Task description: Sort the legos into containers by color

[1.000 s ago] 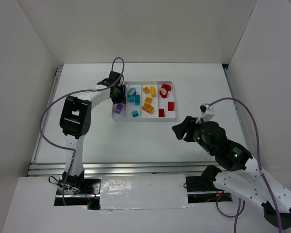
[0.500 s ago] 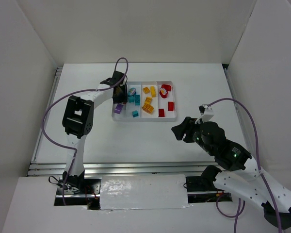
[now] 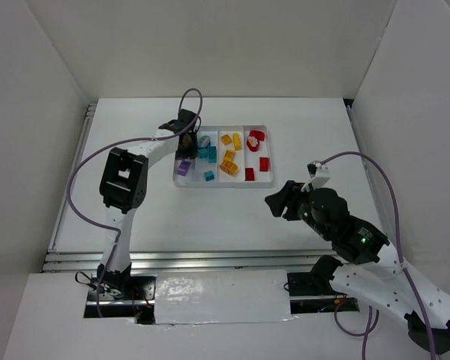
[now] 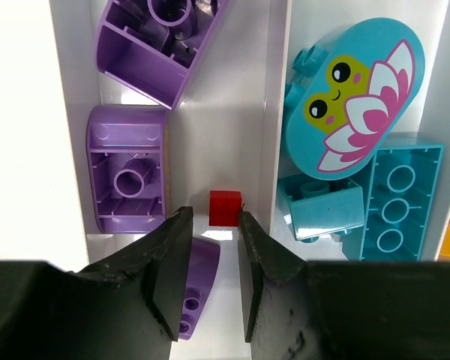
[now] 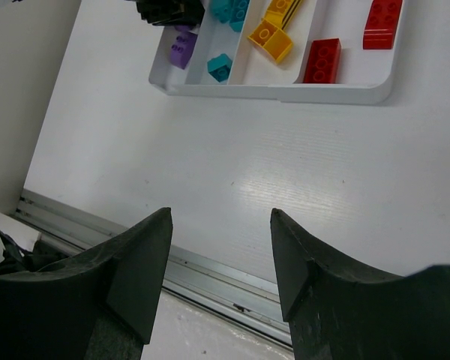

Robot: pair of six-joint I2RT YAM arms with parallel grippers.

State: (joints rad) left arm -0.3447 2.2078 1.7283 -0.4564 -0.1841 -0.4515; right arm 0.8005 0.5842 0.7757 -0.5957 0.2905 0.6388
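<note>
The white tray (image 3: 221,185) holds the legos in four long compartments: purple (image 3: 183,168), teal (image 3: 208,153), yellow-orange (image 3: 229,161) and red (image 3: 264,164). My left gripper (image 3: 186,142) hangs over the far end of the purple compartment. In the left wrist view its jaws (image 4: 214,214) stand narrowly open with nothing between them. A tiny red brick (image 4: 226,207) lies just beyond the fingertips, among purple bricks (image 4: 127,180). A teal oval piece with a frog face (image 4: 352,97) lies in the neighbouring compartment. My right gripper (image 3: 274,201) is open over bare table (image 5: 221,217).
The tray's near rim (image 5: 285,91) shows at the top of the right wrist view. A metal rail (image 5: 210,274) runs along the table's near edge. White walls close in the table on three sides. A purple cable loops above the left arm (image 3: 187,101).
The left gripper has shifted slightly right, further over the purple compartment's far end. The right arm has stayed put.
</note>
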